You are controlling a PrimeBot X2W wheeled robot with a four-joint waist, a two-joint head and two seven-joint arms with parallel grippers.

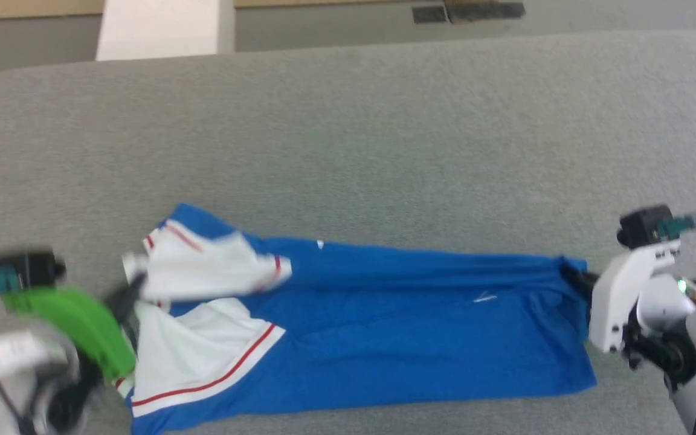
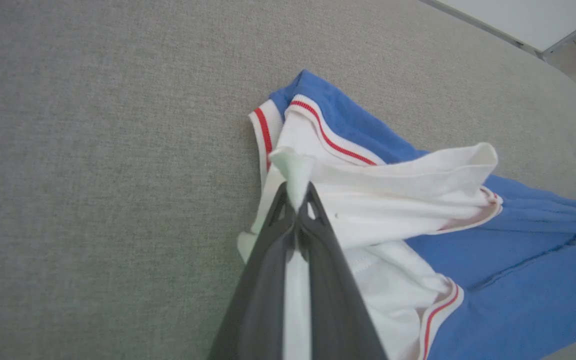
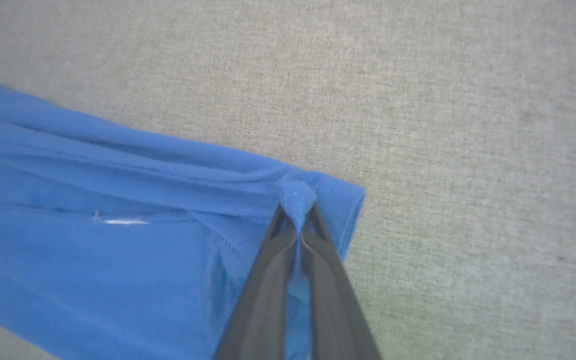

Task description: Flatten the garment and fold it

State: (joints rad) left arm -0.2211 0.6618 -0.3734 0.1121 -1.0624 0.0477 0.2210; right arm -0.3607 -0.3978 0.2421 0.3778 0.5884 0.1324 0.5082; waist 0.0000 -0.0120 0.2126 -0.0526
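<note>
The garment [image 1: 396,314], a royal-blue T-shirt with white sleeves and red-striped trim, lies stretched left to right across the near part of the grey surface. My left gripper [image 1: 133,284] is shut on a pinch of white sleeve fabric at the shirt's left end; in the left wrist view the white cloth [image 2: 295,175] pokes up between the closed fingertips [image 2: 296,207]. At the right end my right gripper [image 1: 571,275] is shut on the blue hem corner. The right wrist view has a nub of blue fabric [image 3: 295,197] squeezed between its closed fingertips [image 3: 296,225].
The grey padded surface [image 1: 348,133] stretches wide behind the shirt. Beyond its far edge stand a white block [image 1: 161,27] and a dark floor strip [image 1: 469,11]. The shirt's lower edge lies close to the near edge.
</note>
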